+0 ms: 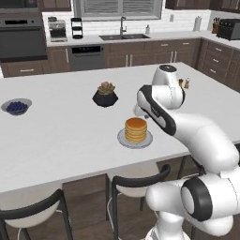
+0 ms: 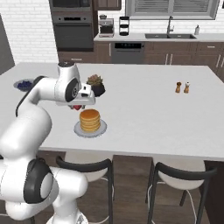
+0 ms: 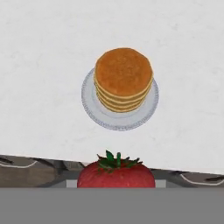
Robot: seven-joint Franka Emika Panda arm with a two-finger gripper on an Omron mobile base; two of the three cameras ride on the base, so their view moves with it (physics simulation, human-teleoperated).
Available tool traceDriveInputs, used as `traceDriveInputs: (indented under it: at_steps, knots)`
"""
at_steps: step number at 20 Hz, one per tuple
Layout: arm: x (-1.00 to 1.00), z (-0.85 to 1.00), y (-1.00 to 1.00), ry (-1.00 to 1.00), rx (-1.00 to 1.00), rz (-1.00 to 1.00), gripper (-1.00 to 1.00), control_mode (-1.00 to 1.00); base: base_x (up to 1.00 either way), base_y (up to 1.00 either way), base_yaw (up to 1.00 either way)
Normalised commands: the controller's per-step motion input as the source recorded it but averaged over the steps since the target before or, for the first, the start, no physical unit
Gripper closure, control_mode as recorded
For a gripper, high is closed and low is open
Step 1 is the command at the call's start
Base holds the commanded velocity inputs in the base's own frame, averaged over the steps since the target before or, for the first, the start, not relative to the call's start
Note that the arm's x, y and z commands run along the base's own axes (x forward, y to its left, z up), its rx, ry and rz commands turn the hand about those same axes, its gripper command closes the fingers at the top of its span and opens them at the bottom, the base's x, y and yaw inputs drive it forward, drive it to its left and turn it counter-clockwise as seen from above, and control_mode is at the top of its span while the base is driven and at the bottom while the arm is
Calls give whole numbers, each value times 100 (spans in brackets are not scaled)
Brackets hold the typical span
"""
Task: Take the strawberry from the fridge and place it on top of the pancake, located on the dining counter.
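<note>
Hand (image 2: 78, 106) pinching a bright red strawberry (image 3: 116, 175), hovering near the golden-brown pancake stack (image 3: 124, 78) on the white bench (image 1: 61, 136), ready for placing.

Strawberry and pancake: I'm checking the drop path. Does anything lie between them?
Nothing: in the hand view, just bare dining counter and plate rim separate the held strawberry from the pancake.

Red strawberry (image 3: 116, 175), green-capped, hangs above the white bench (image 1: 56, 136); golden pancake (image 1: 136, 130) stack near its front edge.
</note>
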Motion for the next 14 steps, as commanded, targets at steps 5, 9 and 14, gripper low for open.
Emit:
traceDriveInputs:
  at_steps: [5, 9, 14]
  knots:
    - [100, -20, 8, 0, 0, 0, 100, -100, 0, 0, 0]
    - [83, -31, 11, -5, -3, 0, 100, -100, 0, 0, 0]
    - [74, -54, 3, -2, -7, 0, 100, -100, 0, 0, 0]
